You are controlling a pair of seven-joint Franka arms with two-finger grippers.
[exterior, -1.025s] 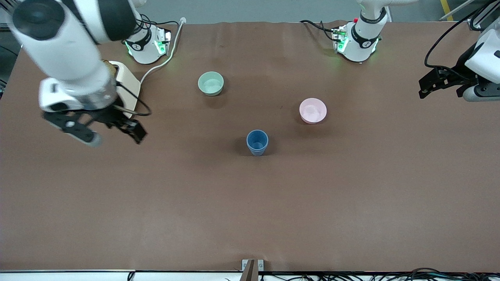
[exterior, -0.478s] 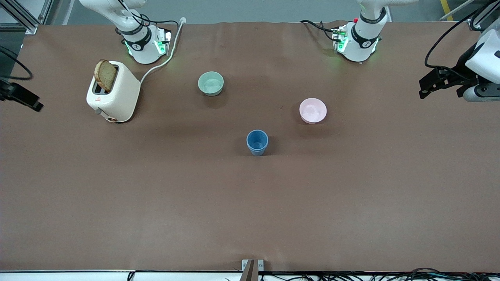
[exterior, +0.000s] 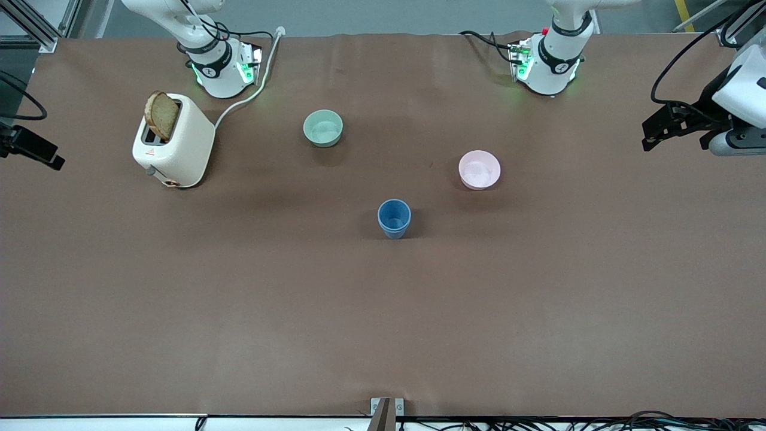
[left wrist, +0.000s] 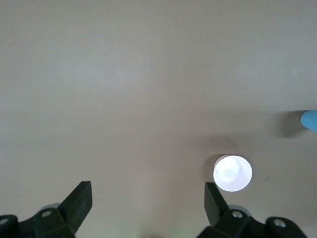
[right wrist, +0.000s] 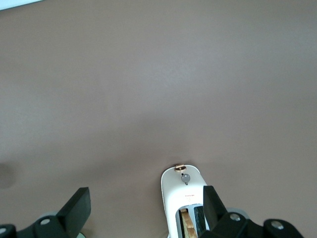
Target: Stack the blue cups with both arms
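Note:
One blue cup [exterior: 394,218] stands upright at the table's middle, nearer the front camera than both bowls; I cannot tell whether a second cup is nested inside it. Its edge shows in the left wrist view [left wrist: 309,120]. No other blue cup is in view. My left gripper [exterior: 652,129] hangs open and empty over the left arm's end of the table, and shows in its wrist view [left wrist: 147,198]. My right gripper [exterior: 37,151] is open and empty at the right arm's end, above the toaster in its wrist view [right wrist: 146,203].
A pink bowl [exterior: 479,169] sits toward the left arm's end, also in the left wrist view [left wrist: 232,173]. A pale green bowl [exterior: 323,128] sits nearer the bases. A white toaster [exterior: 179,143] with a bread slice [exterior: 161,115] shows in the right wrist view [right wrist: 184,201].
My right arm has drawn back from over the toaster to the table's end, uncovering the toaster. The left arm, the cup and the bowls have not moved.

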